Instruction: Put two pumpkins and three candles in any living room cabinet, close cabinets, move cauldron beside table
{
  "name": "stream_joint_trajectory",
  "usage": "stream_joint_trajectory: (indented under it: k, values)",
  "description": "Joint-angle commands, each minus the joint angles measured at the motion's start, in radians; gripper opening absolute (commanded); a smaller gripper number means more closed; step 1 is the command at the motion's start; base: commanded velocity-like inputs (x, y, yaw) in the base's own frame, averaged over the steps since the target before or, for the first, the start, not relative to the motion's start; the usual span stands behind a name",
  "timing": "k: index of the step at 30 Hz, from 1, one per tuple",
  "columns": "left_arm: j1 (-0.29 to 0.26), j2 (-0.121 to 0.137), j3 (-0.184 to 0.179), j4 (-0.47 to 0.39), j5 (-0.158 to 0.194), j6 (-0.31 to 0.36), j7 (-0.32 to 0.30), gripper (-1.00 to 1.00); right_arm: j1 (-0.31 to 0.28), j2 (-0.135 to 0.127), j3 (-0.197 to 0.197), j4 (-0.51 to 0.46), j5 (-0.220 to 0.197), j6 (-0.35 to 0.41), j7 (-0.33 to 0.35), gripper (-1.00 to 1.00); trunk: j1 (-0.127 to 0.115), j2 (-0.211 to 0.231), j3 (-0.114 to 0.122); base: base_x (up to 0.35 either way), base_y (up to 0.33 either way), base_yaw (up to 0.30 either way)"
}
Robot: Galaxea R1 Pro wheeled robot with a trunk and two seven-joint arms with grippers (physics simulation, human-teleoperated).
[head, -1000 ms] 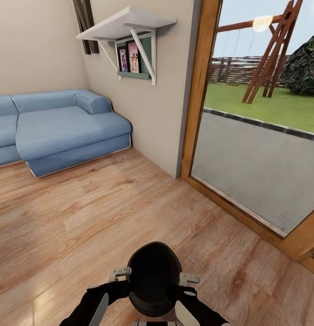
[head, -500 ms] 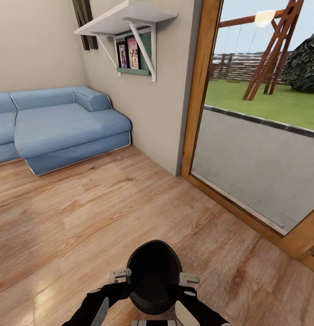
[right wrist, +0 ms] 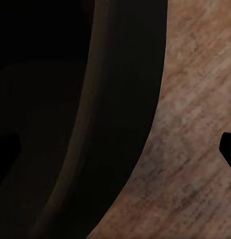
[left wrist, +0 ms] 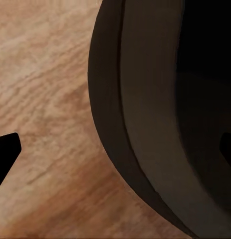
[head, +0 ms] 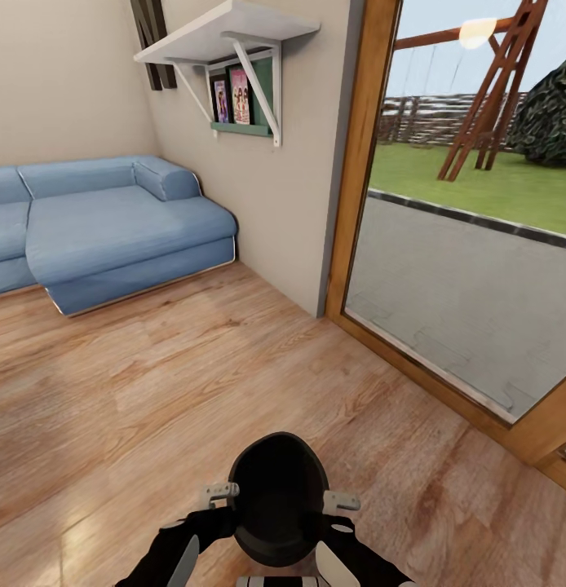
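Wood floor (head: 193, 375) of a living room, blue sofa (head: 103, 228) by the wall, glass door (head: 470, 244) at right, black cauldron (head: 276, 509) held low between both arms, left gripper (head: 216, 492) and right gripper (head: 342, 500) seemingly clamped on its rim, fingers straddling the wall.

The head view looks forward and down from above, over a black pot (head: 276, 497) toward a far-off sofa (head: 112, 228). Both wrist views face down at the wood floor (left wrist: 45, 74), very close against the pot's wall; all three share pot and floor.
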Motion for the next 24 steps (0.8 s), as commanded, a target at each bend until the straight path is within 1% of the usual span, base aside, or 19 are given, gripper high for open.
stream_joint_trajectory:
  k: [1, 5, 13, 17, 24]
  values:
    - [0.0, -0.002, -0.001, 0.008, 0.004, -0.004, 0.0, 1.0, -0.001, -0.001, 0.008, -0.002, -0.003, 0.005, -0.008, 1.0, 0.0, 0.0, -0.001, 0.0, 0.0, 0.0]
    - [0.0, -0.006, -0.002, 0.029, 0.002, -0.015, 0.0, 1.0, -0.001, -0.001, 0.008, -0.003, -0.003, 0.005, -0.008, 1.0, 0.0, 0.0, -0.001, 0.0, 0.0, 0.0]
    - [0.0, -0.016, -0.003, 0.034, 0.0, -0.024, 0.0, 1.0, -0.001, -0.001, 0.008, -0.003, -0.003, 0.005, -0.008, 1.0, 0.0, 0.0, -0.001, 0.0, 0.0, 0.0]
    - [0.0, -0.017, -0.003, 0.034, 0.0, -0.025, 0.0, 1.0, -0.001, -0.001, 0.008, -0.003, -0.003, 0.005, -0.008, 1.0, 0.002, -0.001, -0.016, 0.0, 0.0, 0.0]
    - [0.0, -0.018, -0.003, 0.034, 0.0, -0.025, 0.0, 1.0, -0.001, -0.001, 0.008, -0.003, -0.003, 0.005, -0.008, 1.0, 0.002, -0.001, -0.016, 0.0, 0.0, 0.0]
